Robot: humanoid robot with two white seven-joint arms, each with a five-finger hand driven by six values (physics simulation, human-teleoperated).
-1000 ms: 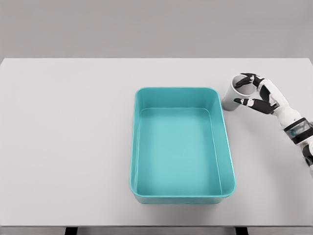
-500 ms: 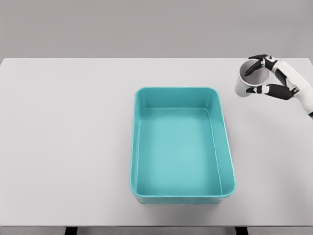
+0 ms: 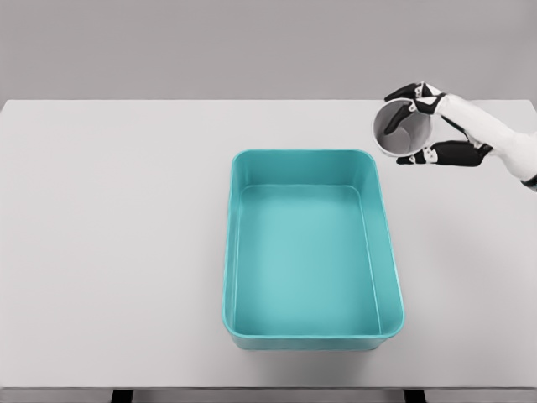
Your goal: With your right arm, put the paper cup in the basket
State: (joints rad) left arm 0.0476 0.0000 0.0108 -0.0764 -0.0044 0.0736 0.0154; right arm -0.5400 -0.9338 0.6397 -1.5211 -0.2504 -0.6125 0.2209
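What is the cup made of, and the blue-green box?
The cup looks like thin white paper: matte, with a greyish inside and a fine rim. The basket looks like smooth teal plastic, with rounded corners and a soft sheen. Both are simulator renders, so this is a guess.

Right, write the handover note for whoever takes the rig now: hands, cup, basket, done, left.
Right hand: shut on the paper cup, held off the table and tilted, mouth facing the camera, beside the basket's far right corner.
Left hand: not in view.
Basket: teal, mid-table, nothing in it.
Done: cup grasped and lifted.
Left: carry it over the basket and release it inside.
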